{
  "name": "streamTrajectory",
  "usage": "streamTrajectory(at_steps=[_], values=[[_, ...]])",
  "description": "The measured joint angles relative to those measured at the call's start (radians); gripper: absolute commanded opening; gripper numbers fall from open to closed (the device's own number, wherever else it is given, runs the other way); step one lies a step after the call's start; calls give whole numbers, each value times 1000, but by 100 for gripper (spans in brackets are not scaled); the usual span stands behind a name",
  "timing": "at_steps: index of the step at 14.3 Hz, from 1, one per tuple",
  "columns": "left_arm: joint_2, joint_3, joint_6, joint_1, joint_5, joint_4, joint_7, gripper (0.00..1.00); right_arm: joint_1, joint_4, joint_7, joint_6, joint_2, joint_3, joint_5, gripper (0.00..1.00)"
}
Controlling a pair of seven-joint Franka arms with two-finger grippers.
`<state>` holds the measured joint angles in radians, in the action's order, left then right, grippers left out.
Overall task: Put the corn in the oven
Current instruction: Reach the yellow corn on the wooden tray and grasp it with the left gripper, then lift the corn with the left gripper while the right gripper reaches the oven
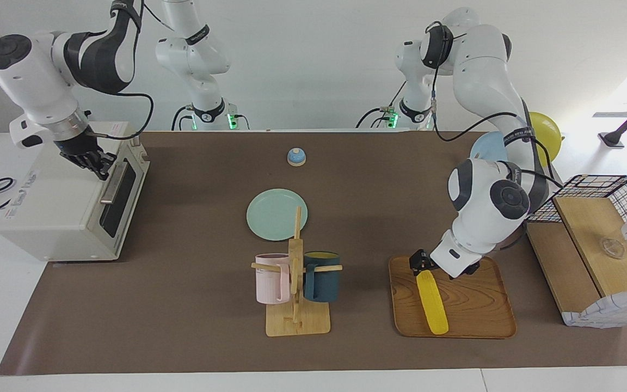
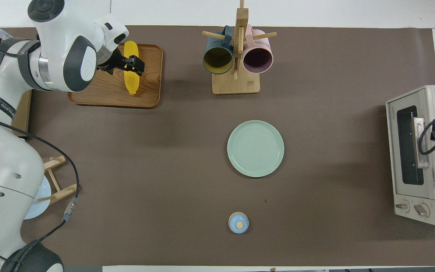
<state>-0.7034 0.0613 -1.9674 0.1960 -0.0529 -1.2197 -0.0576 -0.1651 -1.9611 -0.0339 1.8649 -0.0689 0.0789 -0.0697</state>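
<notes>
While lying crosswise on smooth wood-grain tray (image 1: pixel 482 305) w/ rounded corners: corn (image 1: pixel 432 302), bumpy, tapered, yellow. Left tool (image 2: pixel 133 63) spread wide, straddling cob's mid. Right tool (image 1: pixel 100 166) clenched at boxy cream oven (image 1: pixel 57 207) by metal bar handle (image 1: pixel 113 182).

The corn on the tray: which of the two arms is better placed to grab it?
Left. The left gripper is open right over the corn on the wooden tray; the right gripper is shut at the oven handle.
</notes>
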Motion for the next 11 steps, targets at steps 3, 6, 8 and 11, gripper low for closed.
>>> streamTrajectory(at_steps=[3,6,8,11], values=[[-25,-5,-48,-3,0,6,1,100,1,-7,-33,1,1,-1,0,0],[-57,-6,-92,-3,18,15,2,100,1,-12,-41,8,9,-2,2,0],[-84,-6,-107,-4,25,34,2,100,1,-11,-41,8,10,-2,5,0],[-102,-5,-127,0,26,43,3,91,1,-11,-42,8,10,-3,5,0]])
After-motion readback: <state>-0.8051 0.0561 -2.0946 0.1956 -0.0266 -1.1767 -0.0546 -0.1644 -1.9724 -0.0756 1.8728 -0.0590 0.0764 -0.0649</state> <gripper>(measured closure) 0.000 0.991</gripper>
